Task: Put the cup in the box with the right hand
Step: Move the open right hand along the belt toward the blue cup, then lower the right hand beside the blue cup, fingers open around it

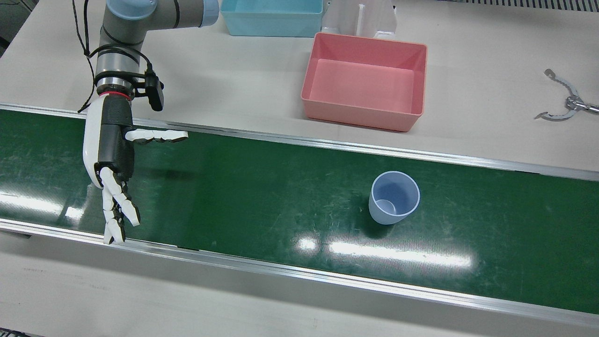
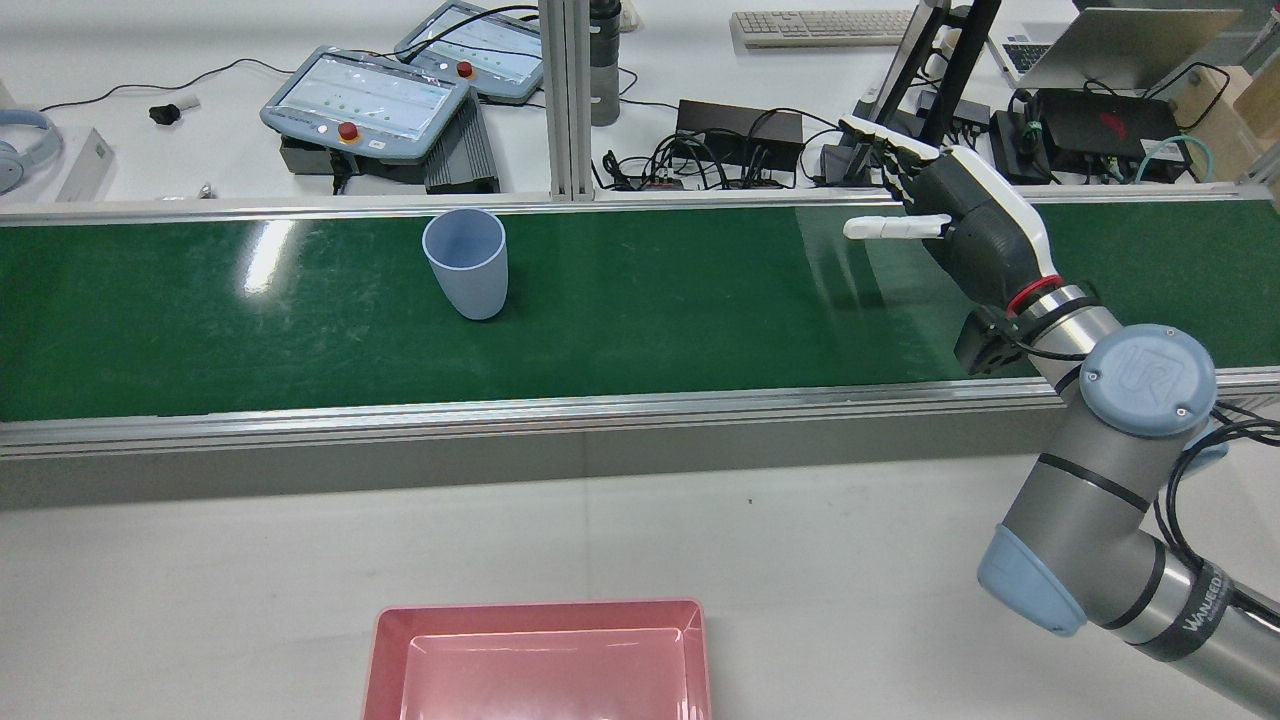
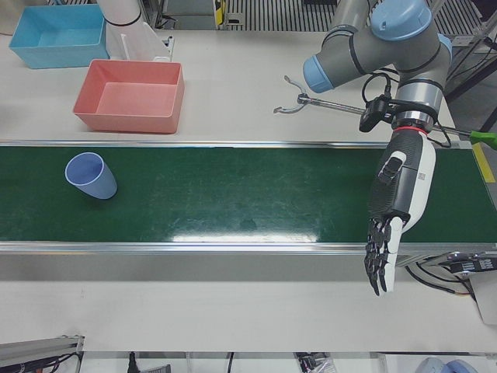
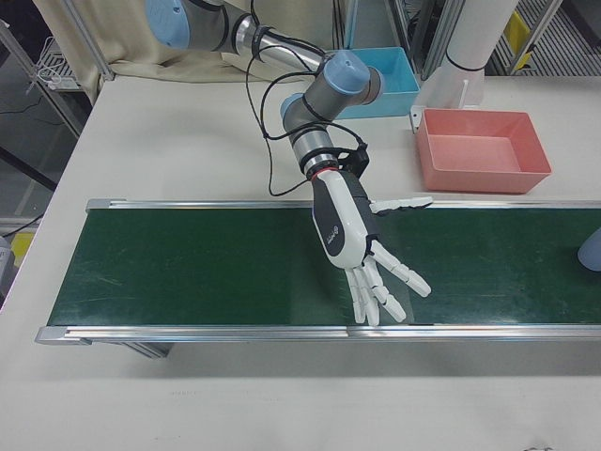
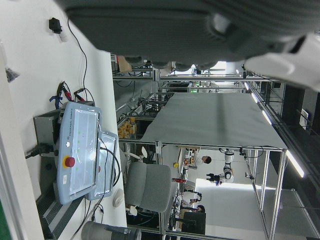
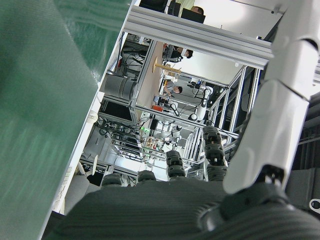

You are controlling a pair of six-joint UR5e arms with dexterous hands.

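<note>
You can read "UR" on the round blue-grey joint cap (image 2: 1148,380) of the right arm in the rear view. Lower on that arm's silver-grey tube (image 2: 1195,598) a black band reads approx. "WANJEED"; last letters unclear.

You have a blue bin (image 1: 271,18) just beyond the green conveyor belt (image 1: 262,187), metal tongs (image 1: 566,100) lying off the belt's far side, and two teach pendants (image 2: 365,100) on its near side
</note>
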